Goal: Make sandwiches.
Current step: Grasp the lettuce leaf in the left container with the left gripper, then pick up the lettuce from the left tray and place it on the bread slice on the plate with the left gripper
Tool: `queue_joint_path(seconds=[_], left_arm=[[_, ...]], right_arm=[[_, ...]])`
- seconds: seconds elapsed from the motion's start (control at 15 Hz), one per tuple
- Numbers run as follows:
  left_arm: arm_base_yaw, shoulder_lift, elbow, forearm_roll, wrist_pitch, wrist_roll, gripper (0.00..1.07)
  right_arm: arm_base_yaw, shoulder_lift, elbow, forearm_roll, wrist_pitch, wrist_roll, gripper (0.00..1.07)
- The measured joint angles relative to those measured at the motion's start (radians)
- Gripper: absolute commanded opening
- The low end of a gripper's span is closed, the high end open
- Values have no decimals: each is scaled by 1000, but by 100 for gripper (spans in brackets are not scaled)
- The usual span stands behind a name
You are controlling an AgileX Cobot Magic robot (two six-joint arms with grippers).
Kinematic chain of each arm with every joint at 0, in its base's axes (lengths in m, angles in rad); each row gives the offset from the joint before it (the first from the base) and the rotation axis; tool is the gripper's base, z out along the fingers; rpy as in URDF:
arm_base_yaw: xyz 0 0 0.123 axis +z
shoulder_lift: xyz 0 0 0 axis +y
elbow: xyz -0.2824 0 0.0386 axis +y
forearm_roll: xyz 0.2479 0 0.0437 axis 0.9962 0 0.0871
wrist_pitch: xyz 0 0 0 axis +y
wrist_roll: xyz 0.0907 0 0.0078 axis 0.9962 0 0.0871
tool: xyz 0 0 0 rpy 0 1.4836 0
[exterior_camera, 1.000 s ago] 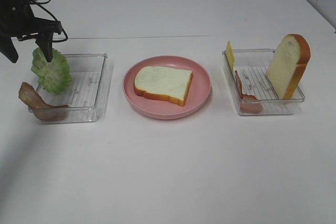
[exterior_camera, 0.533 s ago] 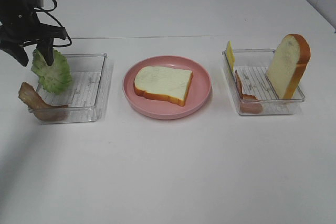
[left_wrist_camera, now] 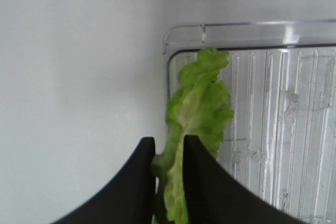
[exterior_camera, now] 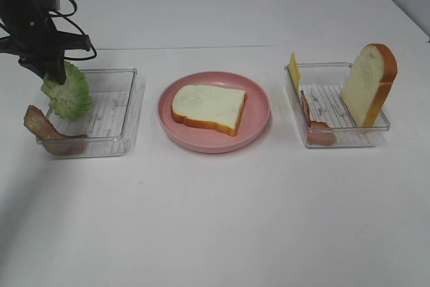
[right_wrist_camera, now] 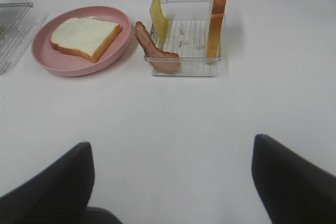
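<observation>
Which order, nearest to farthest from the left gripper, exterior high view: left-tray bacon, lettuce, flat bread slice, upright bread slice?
1. lettuce, pinched in the left gripper
2. bacon, left tray, front-left corner
3. flat bread slice, centre, on the pink plate
4. upright bread slice, right tray

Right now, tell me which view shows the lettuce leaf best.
Left wrist: the lettuce leaf sits close, pinched in the left gripper. Exterior high shows it small, its top hidden by the gripper. Right wrist does not show it.
</observation>
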Motion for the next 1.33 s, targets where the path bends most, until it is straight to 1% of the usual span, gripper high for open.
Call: queue_joint_path(seconds=[0.07, 0.13, 0.47, 0.67, 0.87, 0.93, 1.13, 1.2, 1.27, 1.33], left_arm=[[0, 0, 0, 0, 0, 0, 2], [0, 0, 0, 0, 0, 0, 0], [0, -3, 0, -7, 1, 18, 0], [0, -45, 0, -58, 0, 30, 0], [0, -73, -44, -170, -3, 71, 0], [0, -73, -59, -227, -9, 91, 0], [-1, -73, -65, -436, -22, 153, 0], [-3, -73, -65, -474, -25, 168, 0], [-25, -73, -65, -602, -51, 230, 0], [-43, -73, -65, -638, -65, 251, 0]], right_arm=[[0, 0, 0, 0, 0, 0, 77], [0, 0, 0, 0, 0, 0, 77], [0, 0, 0, 0, 0, 0, 77], [0, 0, 0, 0, 0, 0, 77], [0, 0, 0, 0, 0, 0, 77], [0, 0, 0, 0, 0, 0, 77], [0, 0, 0, 0, 0, 0, 77], [0, 0, 0, 0, 0, 0, 77], [0, 0, 0, 0, 0, 0, 77], [0, 0, 0, 0, 0, 0, 77]])
